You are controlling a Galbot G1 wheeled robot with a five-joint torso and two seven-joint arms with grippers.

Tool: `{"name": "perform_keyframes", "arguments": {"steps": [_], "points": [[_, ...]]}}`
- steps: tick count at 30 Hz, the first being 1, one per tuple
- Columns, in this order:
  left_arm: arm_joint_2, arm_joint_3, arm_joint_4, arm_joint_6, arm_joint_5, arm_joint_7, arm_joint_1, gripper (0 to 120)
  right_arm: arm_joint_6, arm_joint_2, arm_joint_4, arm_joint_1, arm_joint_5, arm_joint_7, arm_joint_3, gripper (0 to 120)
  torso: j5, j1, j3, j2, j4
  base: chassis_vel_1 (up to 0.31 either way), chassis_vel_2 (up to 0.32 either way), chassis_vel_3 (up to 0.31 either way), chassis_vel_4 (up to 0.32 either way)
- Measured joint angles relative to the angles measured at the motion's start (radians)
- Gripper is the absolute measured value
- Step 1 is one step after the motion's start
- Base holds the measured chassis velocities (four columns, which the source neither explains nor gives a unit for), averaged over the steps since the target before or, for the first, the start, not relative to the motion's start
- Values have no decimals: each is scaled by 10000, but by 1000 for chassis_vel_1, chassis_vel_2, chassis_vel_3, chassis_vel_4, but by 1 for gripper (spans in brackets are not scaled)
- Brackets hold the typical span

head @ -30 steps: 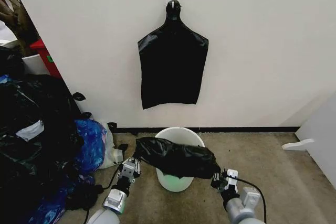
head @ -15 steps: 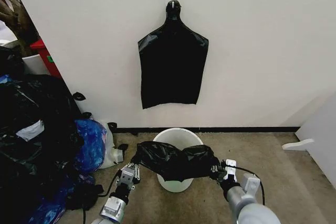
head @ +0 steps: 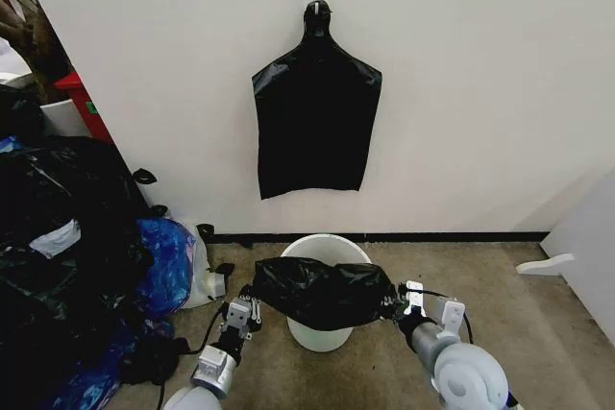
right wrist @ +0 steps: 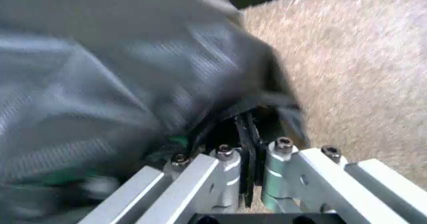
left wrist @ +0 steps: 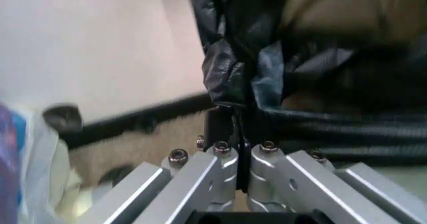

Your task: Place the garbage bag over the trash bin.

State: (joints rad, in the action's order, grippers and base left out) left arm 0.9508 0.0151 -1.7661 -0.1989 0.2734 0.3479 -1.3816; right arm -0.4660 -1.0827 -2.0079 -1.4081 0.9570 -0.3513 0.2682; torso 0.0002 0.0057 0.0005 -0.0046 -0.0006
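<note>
Glossy black plastic garbage bag (head: pixel 322 292) hangs stretched across the front of the small round cream-white trash bin (head: pixel 322 249), covering its near rim. You have the left gripper (head: pixel 248 302) and right gripper (head: pixel 396 306) each clenched on a bag edge, either side of the bin. Keep both pinches firm and spread the mouth wider than the rim.

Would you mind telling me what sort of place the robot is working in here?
Probably a utility or waste corner indoors: flat black bags hang from a wall hook, a heap of stuffed black bags fills the left side, and the trash bin stands on carpet by the wall.
</note>
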Motion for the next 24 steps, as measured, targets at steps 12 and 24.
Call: {"name": "perform_keyframes", "arguments": {"steps": [12, 24], "points": [[603, 400, 1241, -167, -142, -203, 500, 0, -13, -90, 1031, 201, -448, 1418, 61, 0, 1, 0, 0, 0, 0, 0, 0, 0, 0], [865, 462, 1690, -140, -7, -237, 753, 0, -189, -41, 1718, 515, -284, 2044, 273, 0, 1, 0, -1, 0, 0, 0, 0, 0, 0]]}}
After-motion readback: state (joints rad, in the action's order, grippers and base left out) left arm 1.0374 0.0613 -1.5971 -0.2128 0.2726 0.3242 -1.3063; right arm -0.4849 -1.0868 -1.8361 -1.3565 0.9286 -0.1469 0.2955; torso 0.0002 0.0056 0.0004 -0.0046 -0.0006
